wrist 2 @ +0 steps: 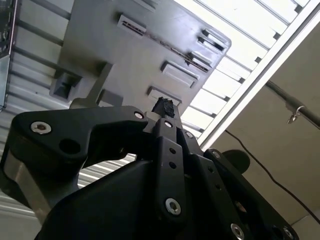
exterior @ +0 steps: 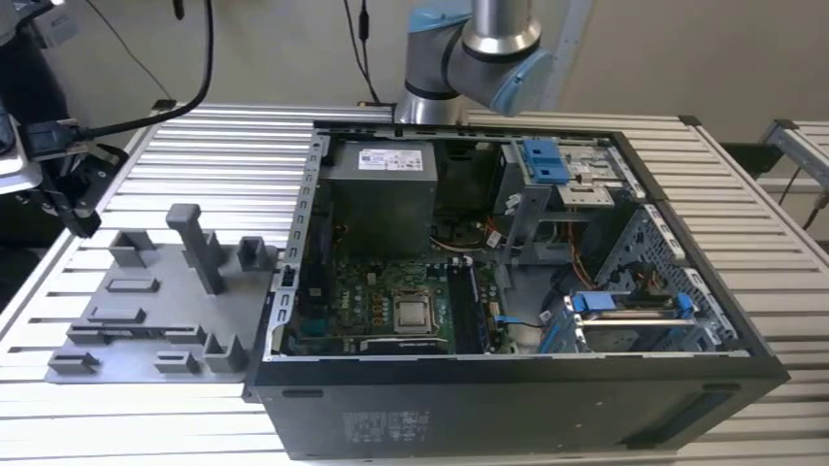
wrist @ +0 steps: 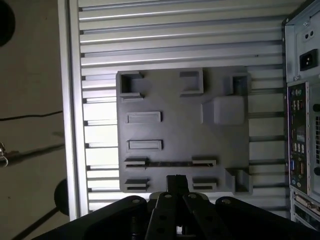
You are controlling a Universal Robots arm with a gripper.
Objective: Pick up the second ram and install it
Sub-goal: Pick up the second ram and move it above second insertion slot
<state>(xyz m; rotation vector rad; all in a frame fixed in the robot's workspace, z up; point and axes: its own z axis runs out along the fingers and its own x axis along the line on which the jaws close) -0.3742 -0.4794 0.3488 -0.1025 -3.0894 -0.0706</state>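
The second ram (wrist: 170,163) stands on edge as a thin dark strip between two slotted posts of the grey holder tray (wrist: 180,130). In the second wrist view the second ram (wrist 2: 167,44) is a thin dark line across the holder tray (wrist 2: 100,45). My gripper (wrist: 176,180) hangs well above the tray's near edge with its fingertips pressed together and nothing between them. In the second wrist view the gripper (wrist 2: 162,106) likewise looks shut and empty. The exterior view has the tray (exterior: 143,291) at its left, beside the open computer case (exterior: 518,291).
The green motherboard (exterior: 388,301) lies in the case floor, with a power supply (exterior: 376,184) behind it and drive cages (exterior: 622,311) at the exterior view's right. The arm's elbow (exterior: 473,49) rises behind the case. The slatted metal table (exterior: 194,146) ends just beyond the tray.
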